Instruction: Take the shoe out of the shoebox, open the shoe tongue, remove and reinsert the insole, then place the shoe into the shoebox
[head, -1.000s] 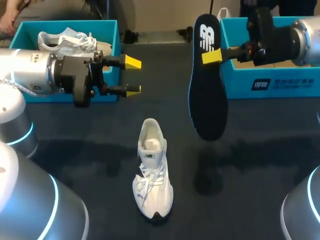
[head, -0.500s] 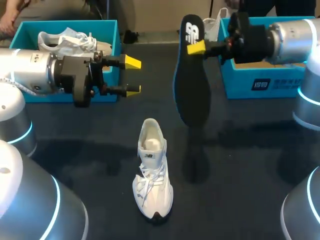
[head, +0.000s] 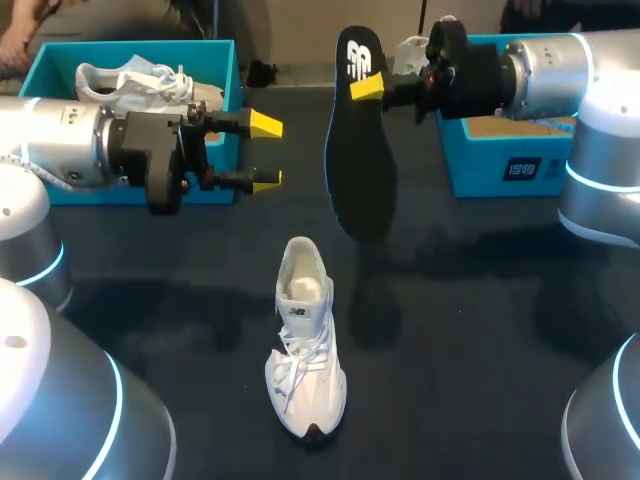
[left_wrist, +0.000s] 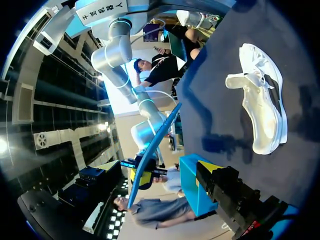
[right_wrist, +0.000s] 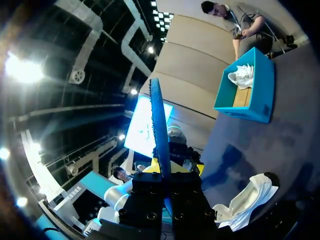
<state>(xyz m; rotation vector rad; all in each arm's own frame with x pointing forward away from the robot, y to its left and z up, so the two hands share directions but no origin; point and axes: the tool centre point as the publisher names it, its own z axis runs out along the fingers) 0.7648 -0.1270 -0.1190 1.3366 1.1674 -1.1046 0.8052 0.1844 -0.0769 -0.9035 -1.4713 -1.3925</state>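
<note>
A white shoe (head: 305, 340) lies on the dark table, toe toward the near edge and its mouth open. My right gripper (head: 368, 87) is shut on the heel end of a black insole (head: 355, 160). The insole hangs upright above the table, behind and right of the shoe. In the right wrist view the insole (right_wrist: 160, 125) stands edge-on between the fingers of the gripper (right_wrist: 166, 169), with the shoe (right_wrist: 247, 200) below it. My left gripper (head: 263, 152) is open and holds nothing; it hovers left of the insole. The left wrist view shows the shoe (left_wrist: 262, 100) lying on the table.
A blue shoebox (head: 225, 70) at the back left holds another white shoe (head: 140, 85). A second blue shoebox (head: 520, 165) stands at the back right, behind my right arm.
My right arm has carried the insole to the left and farther back, toward the middle of the table. The left arm and the shoe have stayed still.
</note>
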